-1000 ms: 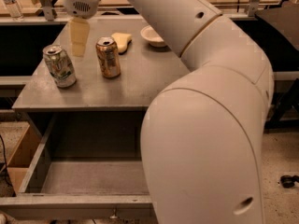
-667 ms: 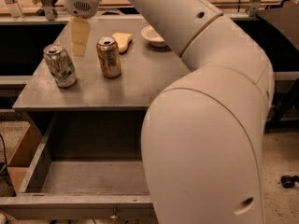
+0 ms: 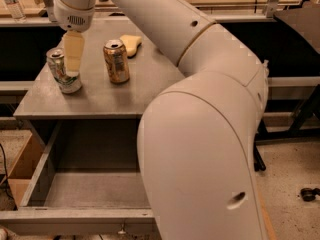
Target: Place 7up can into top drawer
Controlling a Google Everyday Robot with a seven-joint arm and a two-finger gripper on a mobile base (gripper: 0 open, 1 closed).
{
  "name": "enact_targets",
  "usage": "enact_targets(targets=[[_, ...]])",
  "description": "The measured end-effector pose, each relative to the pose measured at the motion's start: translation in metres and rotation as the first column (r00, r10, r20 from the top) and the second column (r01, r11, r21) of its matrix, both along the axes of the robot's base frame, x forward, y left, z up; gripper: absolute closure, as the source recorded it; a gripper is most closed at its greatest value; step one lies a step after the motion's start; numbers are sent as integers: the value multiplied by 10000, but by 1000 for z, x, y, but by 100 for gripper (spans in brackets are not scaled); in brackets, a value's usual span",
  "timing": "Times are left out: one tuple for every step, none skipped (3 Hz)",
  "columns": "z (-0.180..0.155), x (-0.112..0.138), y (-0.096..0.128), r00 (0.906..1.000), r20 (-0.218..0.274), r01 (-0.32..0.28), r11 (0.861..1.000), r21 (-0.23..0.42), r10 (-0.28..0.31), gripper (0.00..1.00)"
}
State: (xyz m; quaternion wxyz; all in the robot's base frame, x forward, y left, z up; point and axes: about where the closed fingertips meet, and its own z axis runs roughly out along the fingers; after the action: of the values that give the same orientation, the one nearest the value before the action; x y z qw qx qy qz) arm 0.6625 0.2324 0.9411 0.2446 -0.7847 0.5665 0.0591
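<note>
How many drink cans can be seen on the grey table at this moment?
2. The silvery-white and green 7up can stands near the left edge, partly behind the end effector; the golden-brown can stands to its right. The arm may hide others.

— Arm pose?
— One white arm (image 3: 205, 174), and it fills the right half of the view. The bulky elbow (image 3: 220, 79) is nearest me and bent. From it the forearm (image 3: 150, 9) runs up and away to the left.
— Wrist?
— The wrist (image 3: 75, 6) is at the upper left, rounded, turned to face down at a tilt.
— And the gripper?
— The gripper (image 3: 73, 66) hangs directly under the wrist, pale yellowish, tilted, tip down, at the far-left end of the reach.
</note>
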Motion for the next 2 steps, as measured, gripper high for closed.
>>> enact_targets(targets=[[-14, -2, 23, 9987, -252, -443, 9990, 71, 445, 0], [-22, -6, 39, 9960, -394, -808, 9967, 1, 807, 0]])
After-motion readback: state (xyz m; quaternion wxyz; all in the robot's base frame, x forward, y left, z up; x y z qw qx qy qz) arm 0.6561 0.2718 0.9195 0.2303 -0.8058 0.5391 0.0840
